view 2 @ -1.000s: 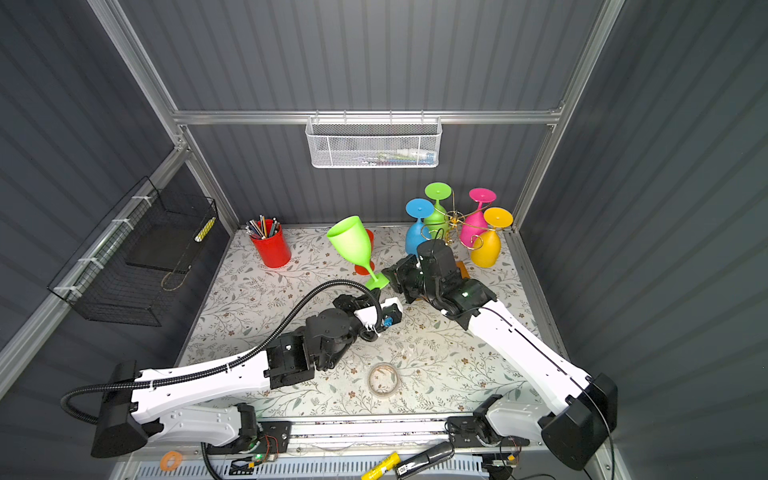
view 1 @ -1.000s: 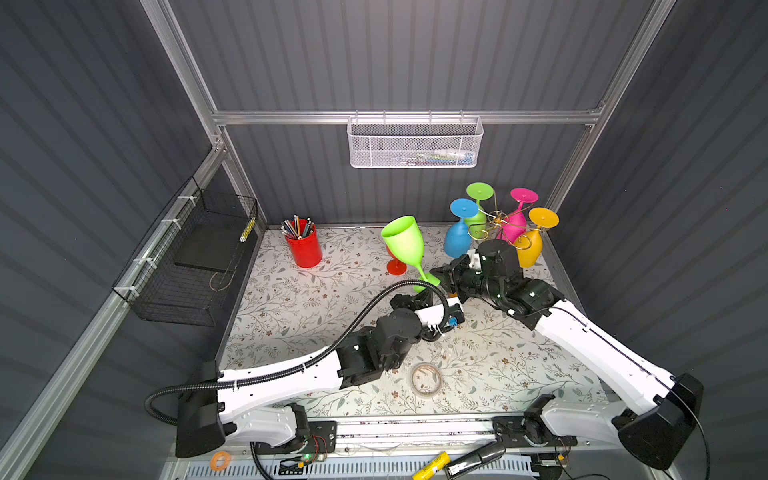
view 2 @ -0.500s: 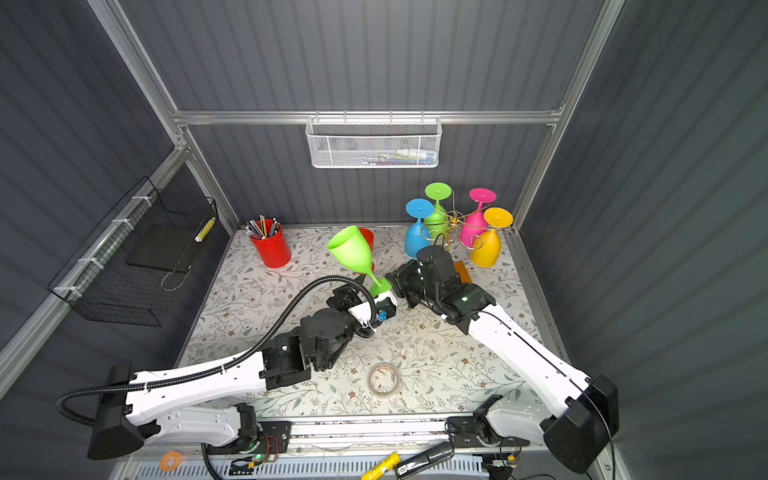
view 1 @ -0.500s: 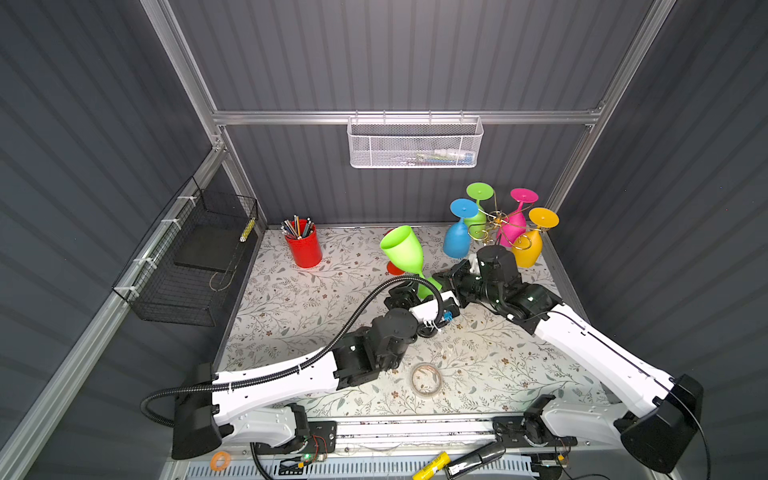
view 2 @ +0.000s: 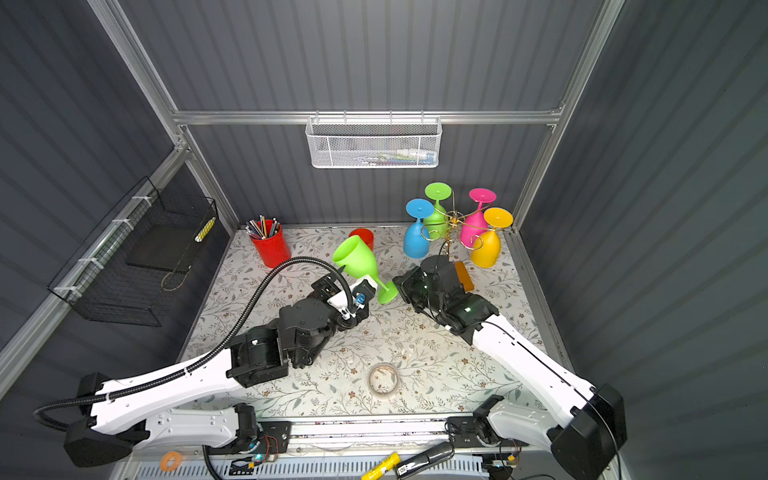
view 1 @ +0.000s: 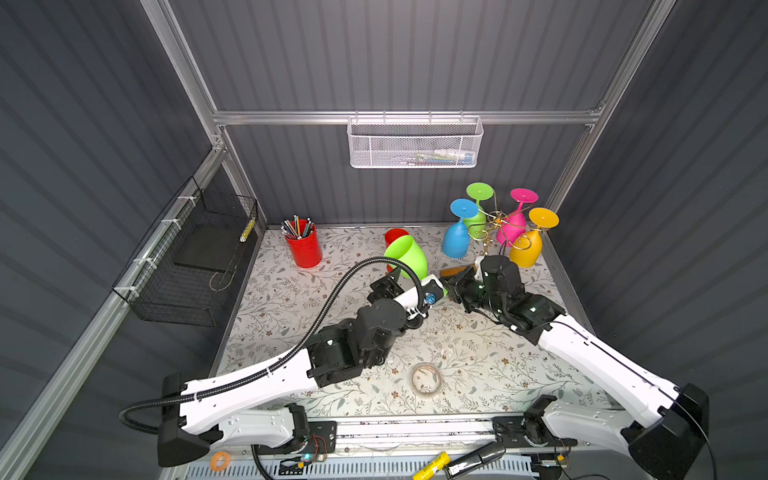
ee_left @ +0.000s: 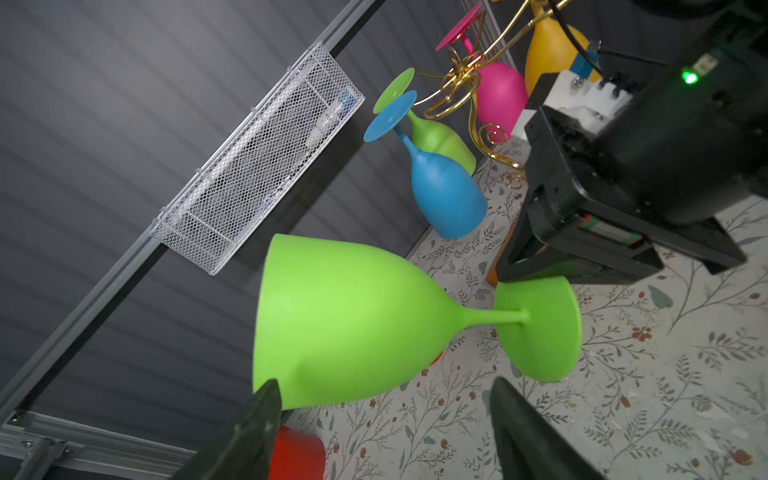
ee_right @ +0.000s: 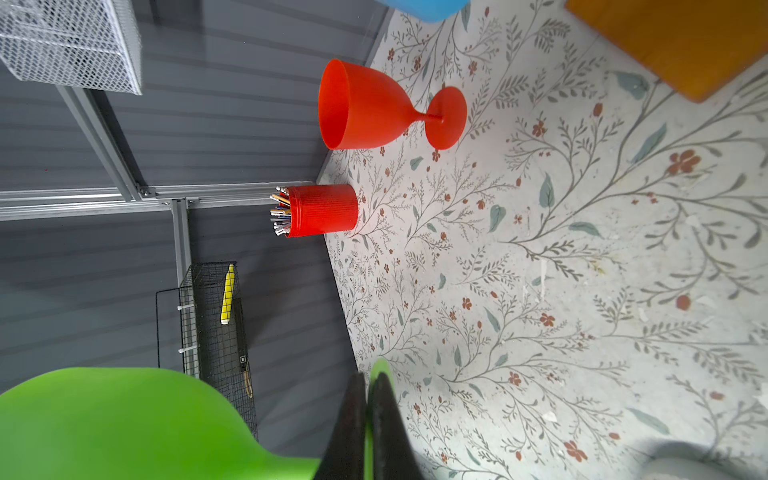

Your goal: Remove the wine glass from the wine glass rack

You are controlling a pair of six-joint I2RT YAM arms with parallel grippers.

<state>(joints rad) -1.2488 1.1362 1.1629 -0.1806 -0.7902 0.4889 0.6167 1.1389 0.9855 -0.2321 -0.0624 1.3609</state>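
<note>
Lying flat near the front edge of the bench (view 1: pixel 478 353), on its pale floral-print cover, is a clear roll of tape (view 1: pixel 426 379).

Over the middle of the bench the two arms meet at the green wine glass (view 1: pixel 409 257). It is smooth matte plastic with a deep rounded bowl, a thin stem and a flat round foot. It is off the rack, in the air and tilted, with the bowl leaning toward the far left corner.

The right gripper (ee_right: pixel 369 382) has its black fingers pressed together on the rim of the foot. Both wrist views show this pinch; in both top views the wrist hides it. The left gripper (ee_left: pixel 384 383) is spread wide, with its two pointed fingers under the bowl and stem, which only the left wrist view shows. I cannot tell whether a tip touches the bowl.

Behind the held glass a red wine glass (ee_right: pixel 365 106) stands upright. It is half hidden in both top views and whole in the right wrist view. Toward the far left corner stands a ribbed red cup (view 1: pixel 305 249) full of pencils.

In the far right corner stands the wine glass rack (view 1: pixel 494 220), thin gold wire with curled arms, behind an orange-brown wooden block (ee_right: pixel 681 41). Four glasses hang from it upside down: a blue glass (view 1: pixel 455 245), a second green glass (view 1: pixel 480 192), a pink glass (view 1: pixel 511 232) and a yellow glass (view 1: pixel 527 251).

A white mesh basket (view 1: pixel 415 143) hangs on the far wall and a black wire basket (view 1: pixel 195 266) on the left wall.
</note>
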